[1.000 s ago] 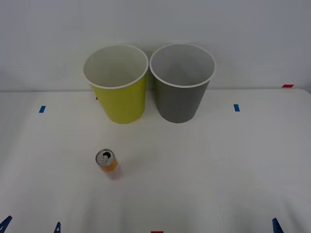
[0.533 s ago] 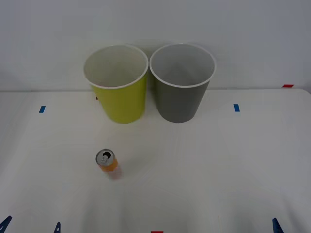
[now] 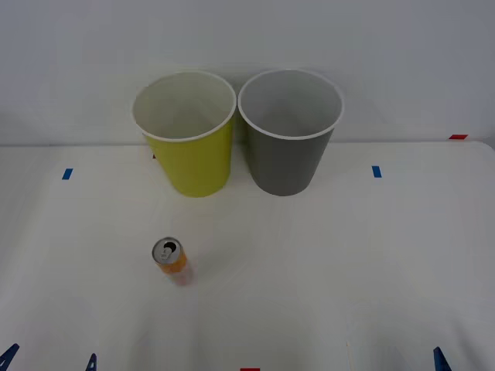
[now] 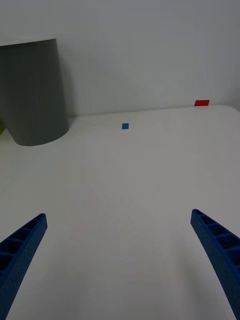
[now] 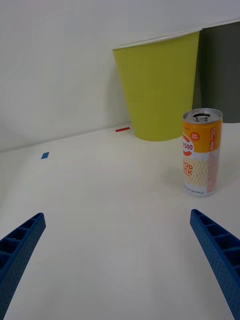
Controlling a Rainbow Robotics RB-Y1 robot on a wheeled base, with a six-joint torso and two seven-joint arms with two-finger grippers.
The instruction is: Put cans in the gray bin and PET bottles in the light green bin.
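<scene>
Gray bin (image 3: pixel 288 154) – pale, bare inside

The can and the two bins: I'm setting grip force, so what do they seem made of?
The can: likely thin metal, with a shiny silver top and glossy printed side. The light green bin and gray bin: matte, smooth, thin white rims; plastic or coated paper, can't tell.

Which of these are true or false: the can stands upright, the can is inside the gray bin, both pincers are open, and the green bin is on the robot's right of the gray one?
1. The small orange drink can stands upright on the white table. True.
2. The can is inside the tall dark gray bin. False: it stands on the table, nearer the robot than the bins.
3. The left pincer and the right pincer are open. True.
4. The tall yellow-green bin is right of the gray one. False: it is left.
</scene>
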